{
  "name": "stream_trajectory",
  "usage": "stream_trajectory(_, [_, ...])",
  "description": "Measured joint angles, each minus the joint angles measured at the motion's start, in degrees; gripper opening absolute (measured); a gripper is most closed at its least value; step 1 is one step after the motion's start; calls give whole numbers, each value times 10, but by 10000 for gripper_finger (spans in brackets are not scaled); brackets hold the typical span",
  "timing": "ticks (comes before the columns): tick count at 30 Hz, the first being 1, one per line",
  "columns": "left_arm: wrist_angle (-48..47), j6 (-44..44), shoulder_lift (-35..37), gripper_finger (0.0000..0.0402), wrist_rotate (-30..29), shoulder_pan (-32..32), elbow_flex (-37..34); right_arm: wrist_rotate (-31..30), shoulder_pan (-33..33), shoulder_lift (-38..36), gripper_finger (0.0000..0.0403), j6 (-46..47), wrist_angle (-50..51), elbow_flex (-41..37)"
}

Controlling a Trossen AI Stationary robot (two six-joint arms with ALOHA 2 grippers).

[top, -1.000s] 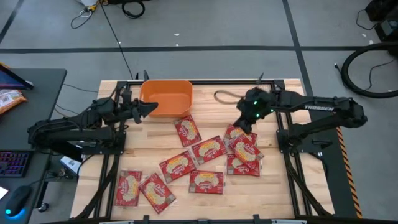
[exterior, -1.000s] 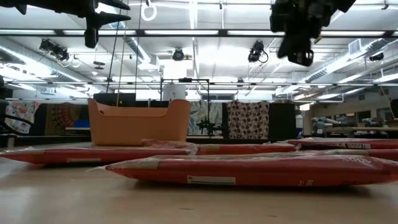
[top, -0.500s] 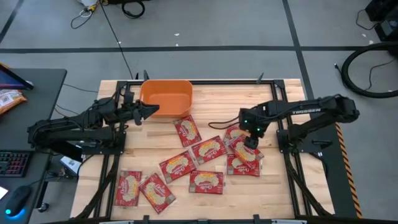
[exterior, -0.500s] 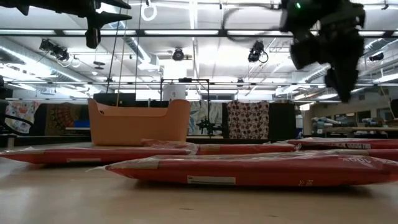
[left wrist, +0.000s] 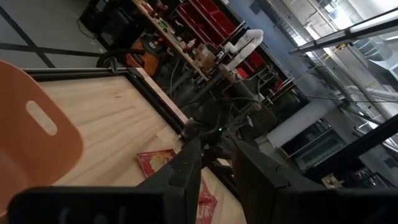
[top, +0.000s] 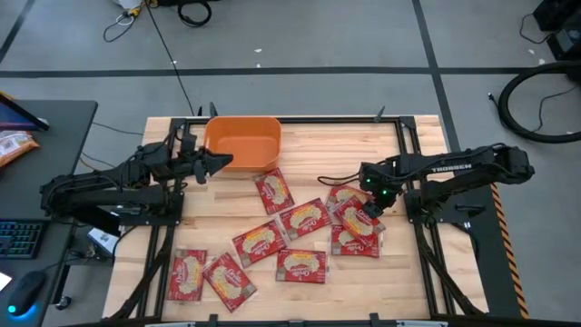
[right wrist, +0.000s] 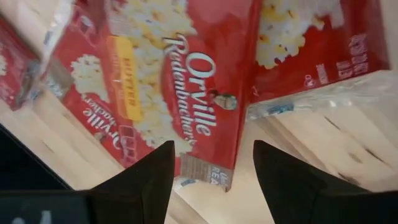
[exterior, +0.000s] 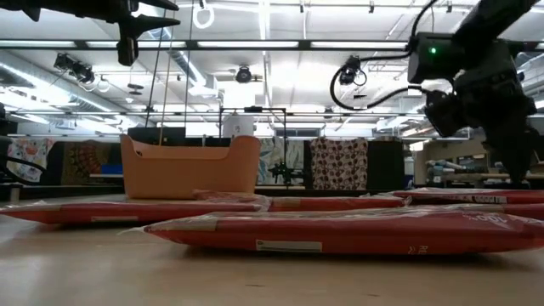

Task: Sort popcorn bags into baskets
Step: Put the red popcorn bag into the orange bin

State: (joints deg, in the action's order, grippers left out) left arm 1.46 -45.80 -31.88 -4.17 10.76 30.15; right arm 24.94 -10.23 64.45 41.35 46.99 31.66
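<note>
The right arm reaches from the table's right edge toward the middle, elbow bent, forearm lying nearly level in the high view, a green light lit on its wrist. The right gripper (top: 374,211) points steeply down, low above the table top; in the right wrist view its two dark fingers (right wrist: 148,180) stand wide apart with nothing between them. The left arm lies folded along the table's left side, forearm stretched inward toward the middle. The left gripper (top: 218,162) hangs high above the table, pointing level, its fingers (left wrist: 186,168) partly parted and holding nothing.
</note>
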Motion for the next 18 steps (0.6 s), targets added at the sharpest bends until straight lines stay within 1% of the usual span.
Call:
stream_trajectory(2, [0,0,0,96,0,0,0,9,-1,0,222,11,-33,-18])
stream_trajectory(6, [0,-3,0,96,0,0,0,16,-1,0,222,22,-67,-43])
stream_trajectory(14, [0,-10,0,96,0,0,0,17,-1,0,221,25,-103,-70])
stream_trajectory(18, [0,-11,0,96,0,0,0,7,-1,0,203,25,-124,-78])
